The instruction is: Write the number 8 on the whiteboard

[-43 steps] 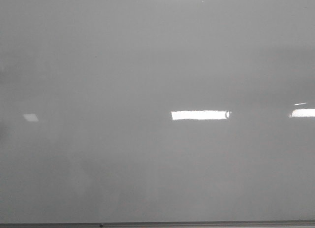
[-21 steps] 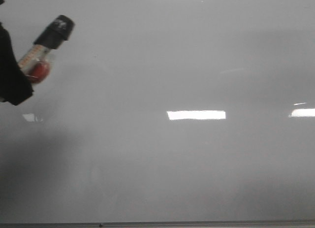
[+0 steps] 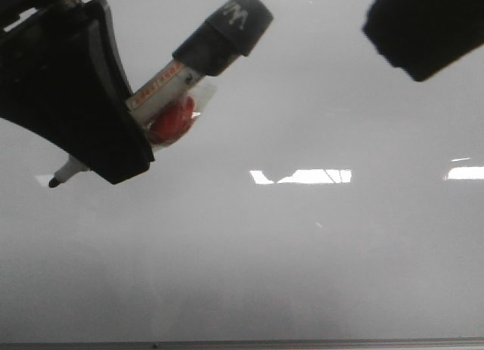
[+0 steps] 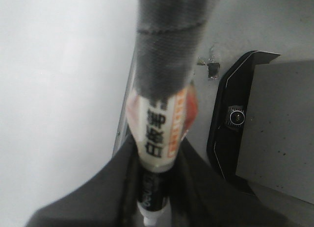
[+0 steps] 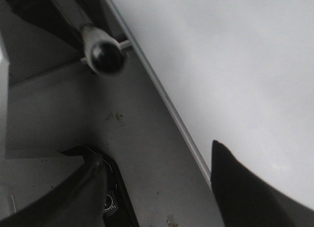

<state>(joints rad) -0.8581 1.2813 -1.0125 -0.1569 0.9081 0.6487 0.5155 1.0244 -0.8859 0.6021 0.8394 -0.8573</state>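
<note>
The whiteboard (image 3: 302, 274) fills the front view, glossy pale grey with glare patches. I see no number 8 or any black line on it. My left gripper (image 3: 128, 150) is at the upper left, shut on a marker (image 3: 162, 85) with a white and orange barrel and a black rear end. Its dark tip (image 3: 54, 182) points down left; whether it touches the board I cannot tell. The left wrist view shows the marker (image 4: 159, 124) clamped in the left gripper (image 4: 154, 188). My right gripper (image 3: 423, 29) is at the upper right, open and empty (image 5: 157, 158).
A thin grey edge strip (image 3: 302, 342) runs along the board's bottom, also in the wrist views (image 4: 125, 114) (image 5: 167, 104). A grey surface (image 5: 142, 153) and a black-rimmed base (image 4: 230, 124) lie beside the board. A rod with a round black end (image 5: 105, 55) shows in the right wrist view.
My left gripper with the marker came in from the left and moved right, now large in the front view. My right gripper has come into view at the top right.
</note>
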